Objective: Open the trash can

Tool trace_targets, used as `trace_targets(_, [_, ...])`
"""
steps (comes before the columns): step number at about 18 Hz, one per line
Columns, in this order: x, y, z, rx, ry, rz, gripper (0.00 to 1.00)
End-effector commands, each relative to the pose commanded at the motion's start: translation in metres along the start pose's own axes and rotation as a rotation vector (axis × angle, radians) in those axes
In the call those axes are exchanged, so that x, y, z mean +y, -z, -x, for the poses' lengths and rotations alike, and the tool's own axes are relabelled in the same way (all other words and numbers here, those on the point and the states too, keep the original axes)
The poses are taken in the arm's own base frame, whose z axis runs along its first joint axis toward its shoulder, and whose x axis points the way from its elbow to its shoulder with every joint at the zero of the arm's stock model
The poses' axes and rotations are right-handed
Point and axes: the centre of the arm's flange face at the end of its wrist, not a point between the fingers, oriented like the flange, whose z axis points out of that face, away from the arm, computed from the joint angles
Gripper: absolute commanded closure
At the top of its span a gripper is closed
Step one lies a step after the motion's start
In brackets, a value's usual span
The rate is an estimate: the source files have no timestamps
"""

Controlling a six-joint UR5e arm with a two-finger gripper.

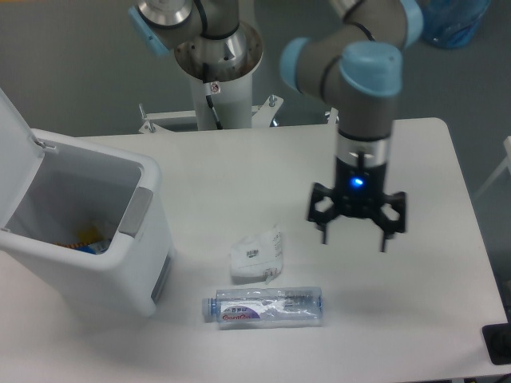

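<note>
The two black fingers (382,232) of the gripper (353,238) are spread wide and point down at the table (415,159), with nothing between them; a blue light glows on the gripper's black body just above. The gripper hangs over bare tabletop toward the right side, carried by a gray arm with light-blue joint caps (363,72) that bends back to a white pedestal base (219,76) behind the table's far edge. To the left of the gripper, and apart from it, a crumpled white packet (257,255) with a small printed label lies near the middle of the table. Just in front of the packet, a clear plastic bottle (265,307) lies on its side, cap end to the left, its label showing red and blue print. The trash can (92,239), a large white boxy bin with rounded corners, stands at the table's left edge, well apart from the gripper. Its flat white lid (16,155) is raised and tilted back on the far left side, so the interior is open to view, and a few colored scraps, orange and blue among them, show at the bottom. A gray rectangular latch button (136,212) sits on the rim at the bin's right side. A blue bag-like object (453,20) rests on the gray floor beyond the table's right corner.
</note>
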Motion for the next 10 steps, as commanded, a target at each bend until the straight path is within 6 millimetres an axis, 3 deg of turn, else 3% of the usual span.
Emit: trace_targets(10, [0.014,-0.016,-0.004,0.015,-0.257,0.161,0.0])
